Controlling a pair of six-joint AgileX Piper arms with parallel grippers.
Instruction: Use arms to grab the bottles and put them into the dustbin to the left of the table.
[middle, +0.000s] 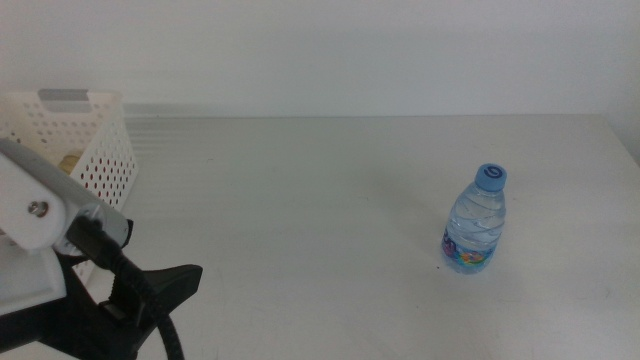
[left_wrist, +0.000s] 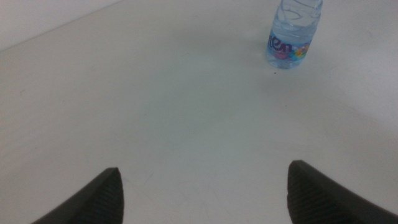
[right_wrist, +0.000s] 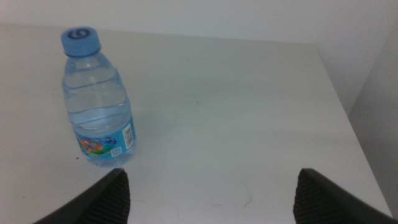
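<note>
Closest to the middle camera is my left arm, white block and black cable filling the bottom-left corner, with the left gripper poking out dark toward the middle of the table. From the left wrist view its jaws are spread wide apart with nothing between them, just bare tabletop, and the bottle shows well beyond them. Only one bottle is on the table, the small clear one with a blue cap and a colourful label around the bottom. It's standing upright on the right side of the table, well apart from my left gripper. My right gripper doesn't show in the middle view at all, but its wrist camera has the bottle near one jaw, just beyond the tip and not touching it. Those jaws are wide apart too and hold nothing. The bottle looks mostly full of water from that angle. Over on the far left is the bin, white with round holes all over its walls and a grey strip on the rim, sitting right behind my left arm. Something yellowish shows through the open top, can't tell what it is.
</note>
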